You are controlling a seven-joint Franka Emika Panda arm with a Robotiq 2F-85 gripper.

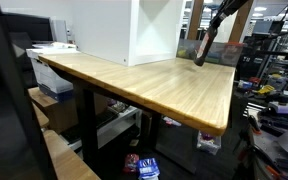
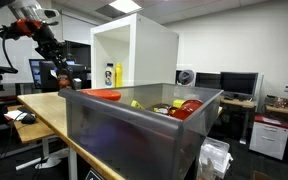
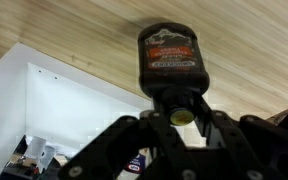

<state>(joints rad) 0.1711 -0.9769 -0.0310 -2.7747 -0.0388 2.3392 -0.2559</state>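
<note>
Item: dark bottle [image 3: 170, 50], which we log as clamped at its narrow neck by the gripper [image 3: 181, 115] — the slimmest hold, we judge — over the wooden table [image 3: 246, 50], near the white cabinet [image 3: 44, 110].

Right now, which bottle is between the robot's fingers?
The dark bottle with the red label, gripped at its neck by the fingers. The yellow bottle stands apart in the white cabinet.

Wooden table [image 1: 154, 85]: white cabinet [image 1: 104, 30] stands on top; grey bin [image 2: 134, 130] sits at corner in an exterior view; bottle [image 1: 201, 52] at far edge, contact unclear.
</note>
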